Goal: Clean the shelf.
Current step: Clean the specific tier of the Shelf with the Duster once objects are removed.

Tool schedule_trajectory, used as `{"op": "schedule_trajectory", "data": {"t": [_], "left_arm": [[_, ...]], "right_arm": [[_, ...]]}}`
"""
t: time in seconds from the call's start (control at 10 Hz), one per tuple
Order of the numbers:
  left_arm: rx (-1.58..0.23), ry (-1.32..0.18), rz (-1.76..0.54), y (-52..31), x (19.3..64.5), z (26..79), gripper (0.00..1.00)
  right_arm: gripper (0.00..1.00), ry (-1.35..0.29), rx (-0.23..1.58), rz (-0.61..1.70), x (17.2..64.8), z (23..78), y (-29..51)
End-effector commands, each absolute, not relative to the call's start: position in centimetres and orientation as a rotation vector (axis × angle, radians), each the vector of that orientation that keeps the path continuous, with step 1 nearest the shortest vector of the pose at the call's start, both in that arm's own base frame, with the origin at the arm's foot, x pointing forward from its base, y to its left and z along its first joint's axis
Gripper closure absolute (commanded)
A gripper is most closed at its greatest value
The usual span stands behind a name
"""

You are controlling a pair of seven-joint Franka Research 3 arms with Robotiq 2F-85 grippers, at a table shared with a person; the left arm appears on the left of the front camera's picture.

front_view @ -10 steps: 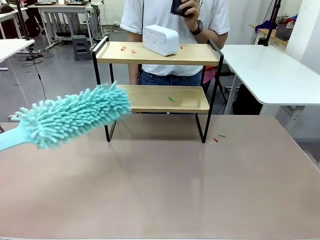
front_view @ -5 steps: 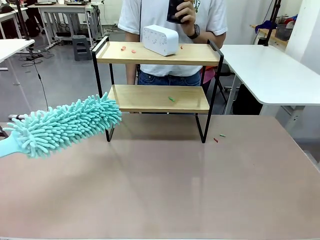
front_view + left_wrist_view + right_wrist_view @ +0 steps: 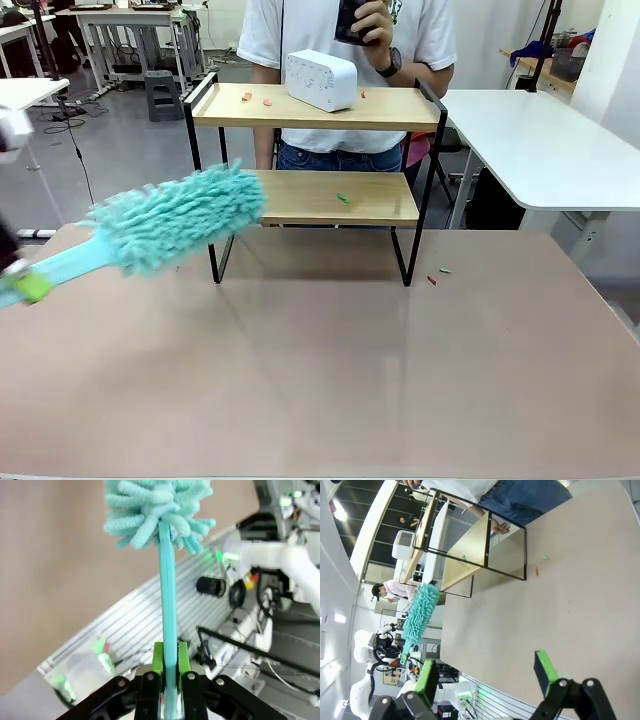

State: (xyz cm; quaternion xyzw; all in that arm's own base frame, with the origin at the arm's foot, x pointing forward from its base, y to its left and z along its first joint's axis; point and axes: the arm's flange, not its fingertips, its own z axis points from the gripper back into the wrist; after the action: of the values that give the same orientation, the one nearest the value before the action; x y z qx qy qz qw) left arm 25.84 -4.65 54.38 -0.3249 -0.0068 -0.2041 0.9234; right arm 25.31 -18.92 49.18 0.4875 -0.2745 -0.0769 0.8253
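The shelf [image 3: 320, 108] stands at the table's far side, with small red scraps [image 3: 247, 96] on its top board and a green scrap [image 3: 343, 198] on the lower one. At the picture's left edge my left gripper [image 3: 22, 287] is shut on the handle of a teal fluffy duster [image 3: 180, 218]. The duster's head reaches the left end of the lower board. In the left wrist view the left gripper [image 3: 170, 667] clamps the duster's handle [image 3: 167, 580] between green pads. My right gripper [image 3: 486, 672] stands open over the table, far from the shelf [image 3: 470, 535].
A white box [image 3: 322, 78] sits on the top board. A person [image 3: 350, 40] stands behind the shelf holding a dark object. Small scraps [image 3: 432, 280] lie on the brown table right of the shelf. A white side table [image 3: 540, 140] stands at the right.
The duster first drew back left and down, then swung up and right again to the lower board's left end. My left gripper has come into view at the left edge.
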Motion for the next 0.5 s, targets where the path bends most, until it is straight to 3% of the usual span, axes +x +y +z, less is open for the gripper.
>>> {"op": "schedule_trajectory", "data": {"t": [0.0, 0.4], "left_arm": [[-0.634, -0.033, -0.389, -8.5, 29.6, 55.1, 0.87], [-0.567, -0.112, -0.338, -13.4, 34.4, 54.3, 0.87]], "right_arm": [[0.00, -0.610, 1.043, -0.144, 25.6, 49.3, -18.9], [0.00, -0.610, 1.043, -0.144, 25.6, 49.3, -18.9]]}}
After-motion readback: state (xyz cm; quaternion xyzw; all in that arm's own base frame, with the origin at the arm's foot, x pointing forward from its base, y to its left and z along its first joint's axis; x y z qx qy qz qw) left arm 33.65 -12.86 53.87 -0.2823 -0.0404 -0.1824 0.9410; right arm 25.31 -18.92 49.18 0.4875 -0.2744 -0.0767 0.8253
